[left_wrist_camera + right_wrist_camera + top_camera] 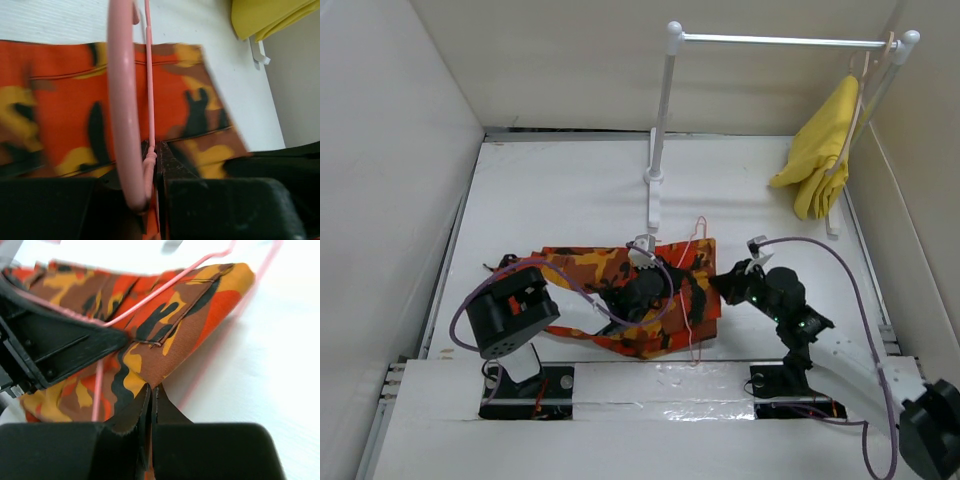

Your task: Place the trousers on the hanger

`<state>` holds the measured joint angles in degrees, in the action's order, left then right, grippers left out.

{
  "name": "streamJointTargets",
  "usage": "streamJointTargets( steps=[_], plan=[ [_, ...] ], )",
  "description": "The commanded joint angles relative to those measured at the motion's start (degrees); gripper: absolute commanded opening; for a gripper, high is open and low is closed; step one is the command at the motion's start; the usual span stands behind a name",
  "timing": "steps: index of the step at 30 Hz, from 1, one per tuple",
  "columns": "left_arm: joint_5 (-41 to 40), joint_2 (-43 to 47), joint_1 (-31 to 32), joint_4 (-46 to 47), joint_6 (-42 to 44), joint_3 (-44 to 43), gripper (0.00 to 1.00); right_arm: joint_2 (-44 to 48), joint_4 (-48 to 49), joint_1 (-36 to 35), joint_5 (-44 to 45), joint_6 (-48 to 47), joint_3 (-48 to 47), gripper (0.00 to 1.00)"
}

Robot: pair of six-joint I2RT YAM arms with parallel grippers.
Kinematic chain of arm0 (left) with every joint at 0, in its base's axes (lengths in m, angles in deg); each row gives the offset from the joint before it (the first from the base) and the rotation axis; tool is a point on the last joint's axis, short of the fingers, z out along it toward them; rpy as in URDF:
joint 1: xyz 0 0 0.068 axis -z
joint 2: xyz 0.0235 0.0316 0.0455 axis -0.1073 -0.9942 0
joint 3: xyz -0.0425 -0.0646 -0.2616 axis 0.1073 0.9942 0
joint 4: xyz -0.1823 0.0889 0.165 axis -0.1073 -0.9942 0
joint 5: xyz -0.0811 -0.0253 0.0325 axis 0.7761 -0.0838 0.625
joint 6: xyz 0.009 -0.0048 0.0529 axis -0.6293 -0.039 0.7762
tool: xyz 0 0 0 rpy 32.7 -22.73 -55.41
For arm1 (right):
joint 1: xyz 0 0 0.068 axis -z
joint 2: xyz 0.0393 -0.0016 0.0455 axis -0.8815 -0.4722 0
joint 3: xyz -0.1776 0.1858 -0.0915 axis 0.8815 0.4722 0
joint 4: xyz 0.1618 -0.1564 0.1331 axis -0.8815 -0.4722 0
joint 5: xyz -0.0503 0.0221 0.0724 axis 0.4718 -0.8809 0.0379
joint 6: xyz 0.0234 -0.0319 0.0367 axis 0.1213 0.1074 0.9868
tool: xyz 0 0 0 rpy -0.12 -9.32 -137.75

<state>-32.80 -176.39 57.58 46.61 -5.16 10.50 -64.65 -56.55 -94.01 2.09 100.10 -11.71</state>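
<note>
The camouflage trousers lie crumpled on the white table in front of both arms. Across their right part lies the thin pink wire hanger. My left gripper is shut on the hanger's twisted neck, and the hook curves up close to the left wrist camera, over the orange fabric. My right gripper is shut on the trousers' right edge; a brown and yellow fold runs into its tips. The hanger wire crosses the cloth beyond.
A white clothes rack stands at the back, its rail running to the right. A yellow garment hangs from the rail's right end on a pale hanger, near the right wall. White walls enclose the table.
</note>
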Motion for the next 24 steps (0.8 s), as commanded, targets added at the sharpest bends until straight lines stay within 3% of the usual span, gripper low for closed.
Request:
streamJointTargets(
  steps=[1,5,8,16,24],
  plan=[
    [-2.9,3.6,-0.9,-4.2,5.2,3.3,0.00,10.7,-9.8,2.7,9.2,-4.4,-3.0,0.00],
    [-2.7,7.2,-1.4,-7.4,4.9,7.4,0.00,18.9,-21.4,5.1,15.7,-5.8,-5.7,0.00],
    [-4.7,11.1,-1.4,-10.3,4.2,10.1,0.00,21.5,-24.8,5.1,19.6,-5.4,-7.0,0.00],
    [-9.1,23.8,-3.1,-19.1,7.1,11.8,0.00,19.8,-25.5,5.6,24.4,-4.7,-9.0,0.00],
    [-9.4,28.3,-4.2,-26.0,9.7,10.1,0.00,16.1,-23.1,5.6,25.5,-5.4,-9.3,0.00]
  ],
)
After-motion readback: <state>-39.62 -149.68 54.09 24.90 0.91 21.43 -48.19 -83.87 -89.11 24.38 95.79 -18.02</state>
